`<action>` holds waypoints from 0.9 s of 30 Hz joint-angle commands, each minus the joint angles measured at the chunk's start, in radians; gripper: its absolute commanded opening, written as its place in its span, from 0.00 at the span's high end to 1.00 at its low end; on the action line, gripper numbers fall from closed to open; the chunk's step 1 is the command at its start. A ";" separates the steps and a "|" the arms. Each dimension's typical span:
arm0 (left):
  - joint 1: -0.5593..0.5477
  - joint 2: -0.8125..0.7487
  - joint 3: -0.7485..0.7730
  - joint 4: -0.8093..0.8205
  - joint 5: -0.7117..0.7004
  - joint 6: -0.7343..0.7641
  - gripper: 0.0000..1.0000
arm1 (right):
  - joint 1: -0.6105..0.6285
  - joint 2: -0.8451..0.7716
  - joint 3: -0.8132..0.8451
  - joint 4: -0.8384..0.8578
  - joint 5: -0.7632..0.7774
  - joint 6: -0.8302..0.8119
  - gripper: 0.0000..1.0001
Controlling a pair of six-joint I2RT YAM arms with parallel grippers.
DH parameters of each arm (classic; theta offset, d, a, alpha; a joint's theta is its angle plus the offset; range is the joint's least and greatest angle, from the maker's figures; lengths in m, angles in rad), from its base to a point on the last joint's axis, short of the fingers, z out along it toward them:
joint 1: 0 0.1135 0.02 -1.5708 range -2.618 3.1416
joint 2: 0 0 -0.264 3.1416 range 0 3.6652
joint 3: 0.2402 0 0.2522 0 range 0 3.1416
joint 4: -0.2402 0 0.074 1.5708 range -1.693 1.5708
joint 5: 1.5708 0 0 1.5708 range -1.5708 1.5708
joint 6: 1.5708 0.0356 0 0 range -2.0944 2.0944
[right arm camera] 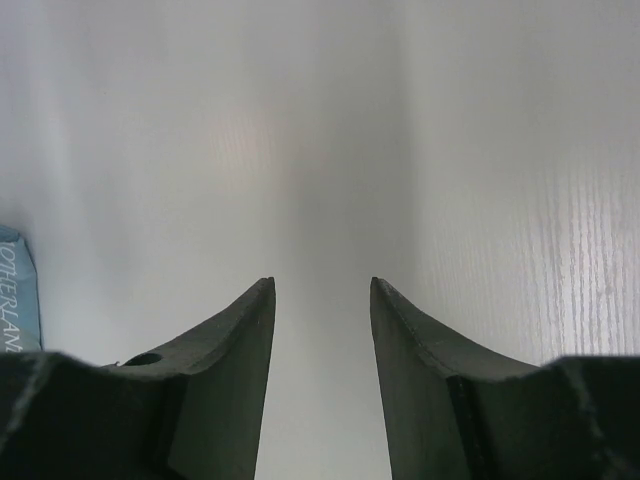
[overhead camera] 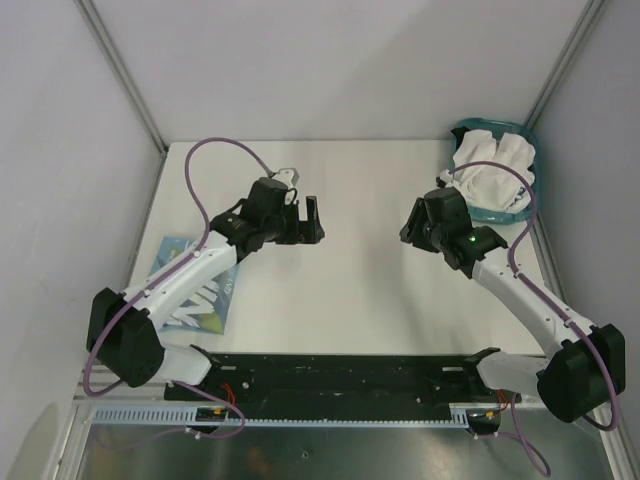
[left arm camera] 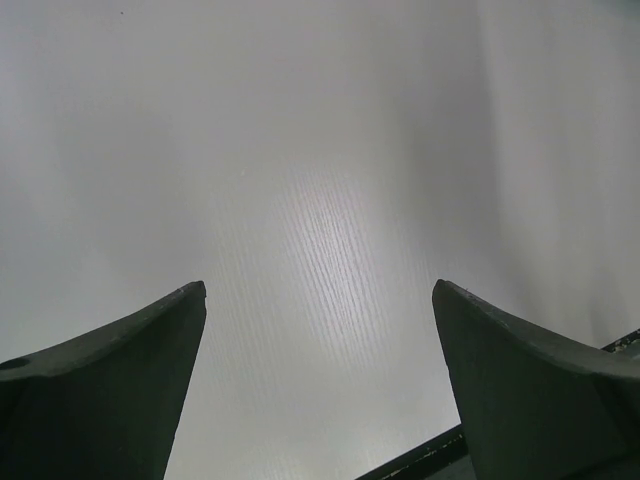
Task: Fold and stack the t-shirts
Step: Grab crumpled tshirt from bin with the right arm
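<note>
The left gripper gapes wide with nothing in it above the white table. The right gripper stands part open, also holding nothing. A folded t-shirt lies beside the left arm, and the lettering on its blue print reads "OTHERLAN", cut off at the frame edge. Crumpled white t-shirts fill the teal bin.

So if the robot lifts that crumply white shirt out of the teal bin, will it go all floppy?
Probably floppy: the crumpled white cotton t-shirt lies in soft folds, heaped over the rim of the teal plastic bin, so it should droop and unfurl. It may drag neighbouring cloth along, since the pile looks tangled.
</note>
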 commanded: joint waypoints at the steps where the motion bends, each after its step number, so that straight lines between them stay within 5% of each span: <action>1: 0.007 -0.050 0.001 0.060 0.033 0.002 0.01 | -0.014 -0.005 0.041 0.041 0.007 0.001 0.52; 19: 0.021 -0.032 -0.006 0.063 0.140 0.026 0.01 | -0.465 0.324 0.313 0.197 0.060 -0.062 0.51; 27: 0.029 -0.030 -0.004 0.071 0.183 0.022 0.01 | -0.619 0.524 0.485 0.211 0.135 -0.082 0.34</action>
